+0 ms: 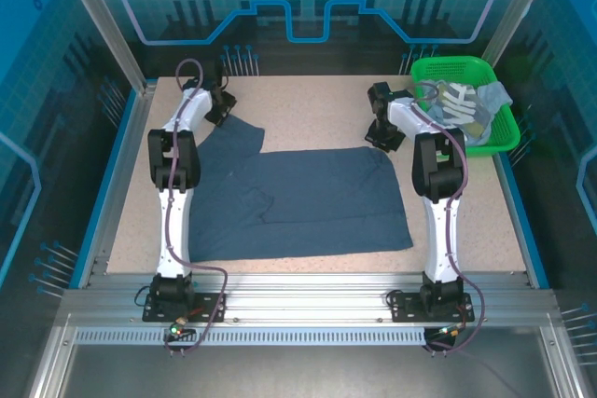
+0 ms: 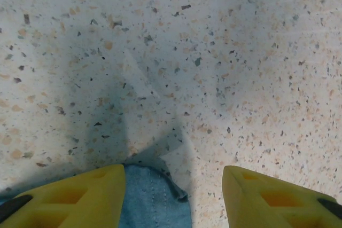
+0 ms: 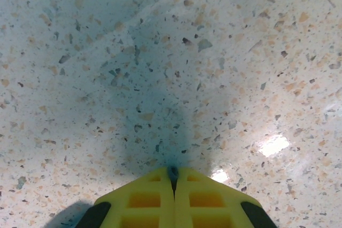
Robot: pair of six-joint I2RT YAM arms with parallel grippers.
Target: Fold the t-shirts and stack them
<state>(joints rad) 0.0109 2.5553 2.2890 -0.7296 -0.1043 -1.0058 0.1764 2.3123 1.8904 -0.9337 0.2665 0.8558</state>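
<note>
Slate-blue t-shirt point(image 1: 298, 202) lies spread flat on the worktop point(image 1: 317, 109) between the arms. Left gripper point(image 2: 173, 185) hangs open over its far sleeve hem; right gripper point(image 3: 173, 182) is closed on the shirt's far right corner. Both should pinch matching far corners, then fold evenly.

Overhead; wrist cameras close above table point(image 1: 308, 123)

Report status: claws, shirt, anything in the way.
Left claw open at sleeve edge of dark slate-blue cloth t-shirt, spread flat. Right claw shut on the shirt's far right corner. Nothing blocking; green plastic mesh basket sits far right.
</note>
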